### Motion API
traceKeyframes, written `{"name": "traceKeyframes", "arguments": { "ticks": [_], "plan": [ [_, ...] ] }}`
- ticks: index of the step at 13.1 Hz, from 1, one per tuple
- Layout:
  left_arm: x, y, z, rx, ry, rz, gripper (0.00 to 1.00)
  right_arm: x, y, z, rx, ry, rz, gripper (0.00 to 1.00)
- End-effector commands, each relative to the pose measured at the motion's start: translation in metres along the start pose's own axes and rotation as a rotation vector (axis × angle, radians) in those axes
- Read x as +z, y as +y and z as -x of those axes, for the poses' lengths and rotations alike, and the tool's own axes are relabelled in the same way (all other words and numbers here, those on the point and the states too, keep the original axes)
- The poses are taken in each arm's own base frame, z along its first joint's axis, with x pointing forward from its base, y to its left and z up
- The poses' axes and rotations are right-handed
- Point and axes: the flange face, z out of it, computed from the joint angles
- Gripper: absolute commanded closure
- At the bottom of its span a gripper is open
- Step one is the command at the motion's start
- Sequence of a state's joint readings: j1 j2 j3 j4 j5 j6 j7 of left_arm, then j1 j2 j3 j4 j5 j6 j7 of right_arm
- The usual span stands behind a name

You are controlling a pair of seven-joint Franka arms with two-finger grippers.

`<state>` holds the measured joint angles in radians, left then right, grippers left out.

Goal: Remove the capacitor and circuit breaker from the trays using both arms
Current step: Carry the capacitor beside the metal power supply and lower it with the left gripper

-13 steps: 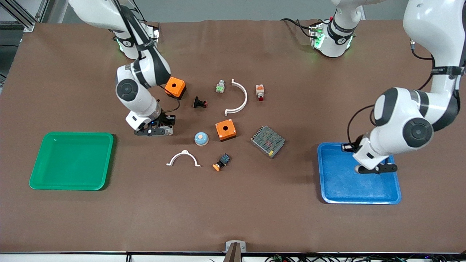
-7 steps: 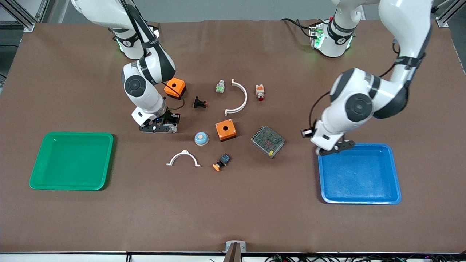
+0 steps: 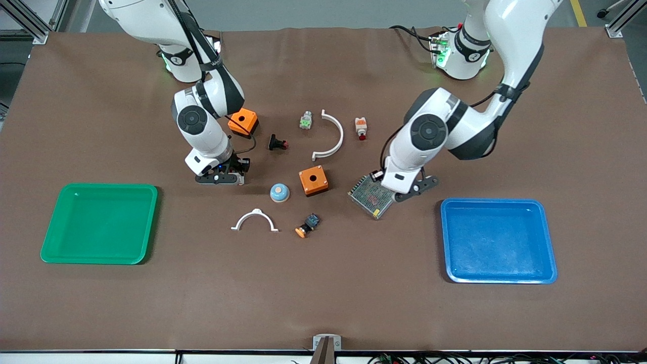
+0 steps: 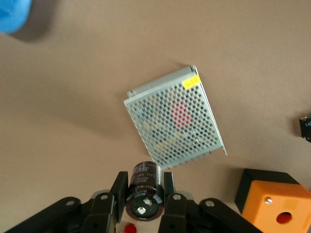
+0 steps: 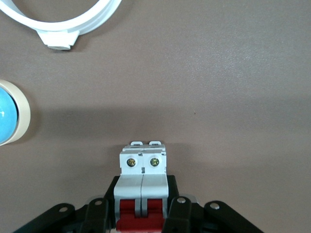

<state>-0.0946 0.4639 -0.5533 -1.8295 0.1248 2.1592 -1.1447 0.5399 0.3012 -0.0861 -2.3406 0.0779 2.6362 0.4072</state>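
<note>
right gripper point(image 5: 142, 213): lower centre of frame, fingers point(image 5: 101, 213) pressed on both sides of breaker | breaker point(image 5: 142, 187): white-grey, two screws on top face, red lever at lower edge | white curved clip point(image 5: 65, 22): upper left corner | blue dome with cream rim point(image 5: 10, 119): left edge | brown table point(image 5: 233, 97): background

Black capacitor point(image 4: 144, 190) held upright over mesh box point(image 4: 175, 118); white breaker point(image 5: 142, 191) clamped, red lever.
</note>
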Motion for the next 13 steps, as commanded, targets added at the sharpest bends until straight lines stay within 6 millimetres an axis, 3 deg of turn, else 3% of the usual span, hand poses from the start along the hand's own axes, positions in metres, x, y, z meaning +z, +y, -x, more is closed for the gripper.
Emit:
{"name": "traceKeyframes", "arguments": {
  "ticks": [1, 4, 7, 9, 10, 13],
  "plan": [
    [0.021, 0.025, 0.029, -0.04, -0.024, -0.01, 1.0, 0.003, 0.006, -0.005, 0.011, 0.006, 0.009, 0.0],
    [0.052, 0.046, 0.062, -0.095, -0.045, 0.01, 1.0, -0.028, 0.014, -0.038, -0.005, -0.048, 0.022, 0.0],
    [0.084, 0.051, 0.077, -0.095, -0.076, -0.021, 1.0, -0.09, 0.03, -0.084, -0.052, -0.184, 0.046, 0.0],
    [0.104, 0.054, 0.092, -0.081, -0.093, -0.048, 1.0, -0.145, 0.057, -0.112, -0.096, -0.26, 0.067, 0.0],
    [0.111, 0.053, 0.088, -0.1, -0.095, -0.052, 1.0, -0.17, 0.072, -0.12, -0.111, -0.292, 0.089, 0.0],
    [0.127, 0.055, 0.09, -0.116, -0.099, -0.06, 0.99, -0.219, 0.119, -0.135, -0.134, -0.343, 0.081, 0.0]
  ]
}}
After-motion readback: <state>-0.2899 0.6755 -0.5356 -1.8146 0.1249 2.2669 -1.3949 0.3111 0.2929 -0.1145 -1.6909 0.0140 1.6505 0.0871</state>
